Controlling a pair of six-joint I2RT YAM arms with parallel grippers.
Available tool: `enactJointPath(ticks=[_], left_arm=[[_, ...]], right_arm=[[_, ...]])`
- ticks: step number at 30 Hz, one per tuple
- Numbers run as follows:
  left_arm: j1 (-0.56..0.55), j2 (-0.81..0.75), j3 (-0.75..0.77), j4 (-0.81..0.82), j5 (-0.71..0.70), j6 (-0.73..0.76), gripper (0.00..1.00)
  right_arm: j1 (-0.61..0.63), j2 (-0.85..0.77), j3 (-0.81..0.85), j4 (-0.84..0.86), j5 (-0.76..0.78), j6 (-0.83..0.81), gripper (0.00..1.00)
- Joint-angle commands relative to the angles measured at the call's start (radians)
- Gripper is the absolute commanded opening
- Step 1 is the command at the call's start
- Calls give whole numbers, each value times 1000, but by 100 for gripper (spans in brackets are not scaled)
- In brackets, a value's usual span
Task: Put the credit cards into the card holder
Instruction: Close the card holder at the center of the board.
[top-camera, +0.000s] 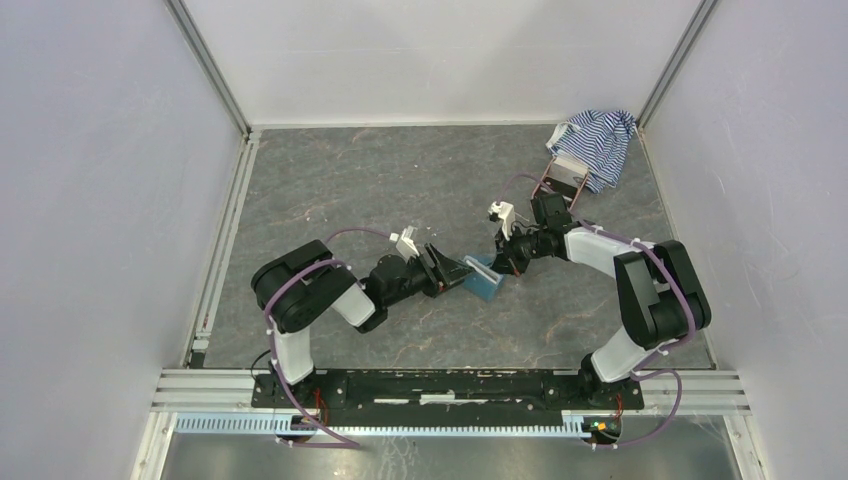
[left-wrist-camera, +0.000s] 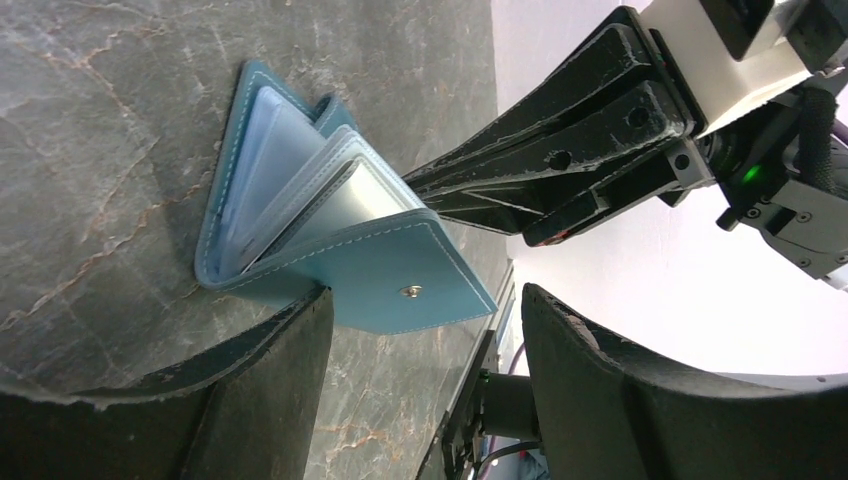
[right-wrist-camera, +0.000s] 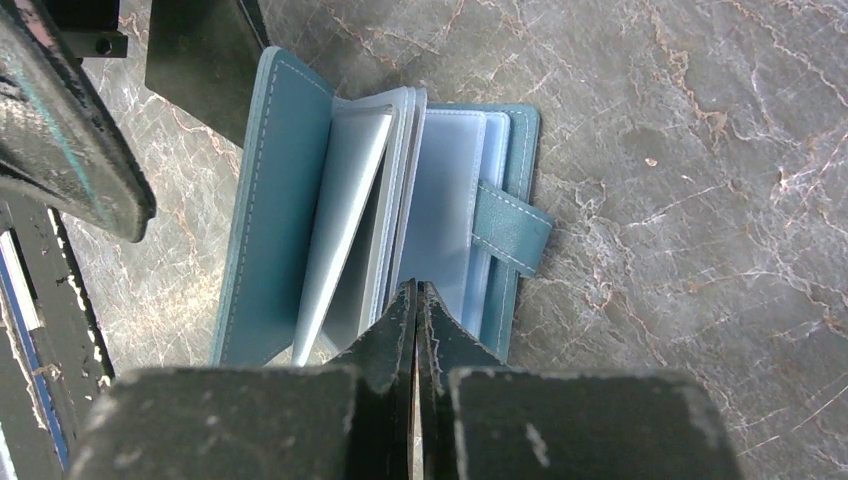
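Teal card holder (right-wrist-camera: 280, 200) splayed — left gripper (left-wrist-camera: 425, 303) wide, right gripper (right-wrist-camera: 415, 295) closed.

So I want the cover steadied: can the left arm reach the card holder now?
Probably yes. The left end effector is open, and the card holder lies just ahead of it, snap cover nearest, nothing between. The shut right end effector is at the inner sleeves, off that cover.
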Motion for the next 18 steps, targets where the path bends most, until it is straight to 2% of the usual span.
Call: enactJointPath(ticks=[1, 12, 18], left_arm=[[11, -47, 27, -57, -14, 18, 75], [15, -96, 57, -161, -33, 51, 76], [16, -136, 28, -180, -57, 53, 76]], right_arm=[[-3, 9, 4, -3, -30, -28, 1], [6, 23, -1, -26, -55, -35, 1], [55, 18, -5, -41, -89, -62, 0]])
